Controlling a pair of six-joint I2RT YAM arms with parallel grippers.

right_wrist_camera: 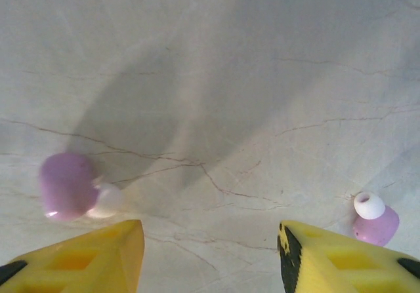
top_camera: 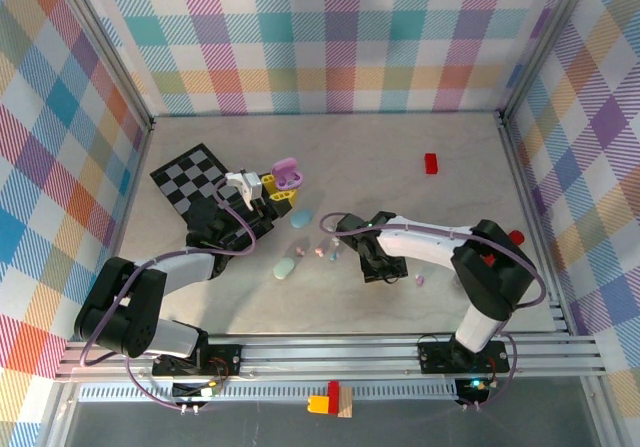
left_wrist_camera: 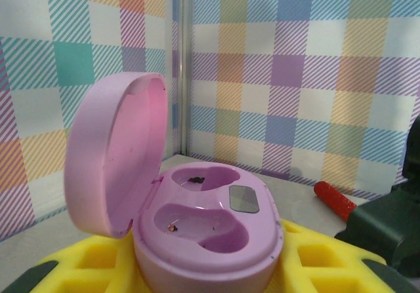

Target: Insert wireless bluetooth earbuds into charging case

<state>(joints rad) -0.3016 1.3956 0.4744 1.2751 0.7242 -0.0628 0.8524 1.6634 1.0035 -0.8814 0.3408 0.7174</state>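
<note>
My left gripper [top_camera: 276,193] is shut on a lilac charging case [top_camera: 287,175] and holds it above the table by the checkered mat. Close up, the case [left_wrist_camera: 210,240] sits between yellow fingers [left_wrist_camera: 79,270] with its lid [left_wrist_camera: 115,152] swung open and both wells empty. My right gripper [top_camera: 377,264] hangs low over the table's middle. Its yellow fingertips [right_wrist_camera: 98,257] are open with bare tabletop between them. One purple earbud [right_wrist_camera: 65,185] with a white tip lies to their left and another [right_wrist_camera: 375,221] to their right. Small earbuds [top_camera: 326,255] lie left of the right gripper, and one [top_camera: 420,280] lies to its right.
A light blue case [top_camera: 300,217] and a mint case [top_camera: 286,267] lie shut on the table between the arms. A black-and-grey checkered mat [top_camera: 192,177] lies at the left. A red block [top_camera: 431,163] sits at the back right, also [left_wrist_camera: 335,200]. Plaid walls enclose the table.
</note>
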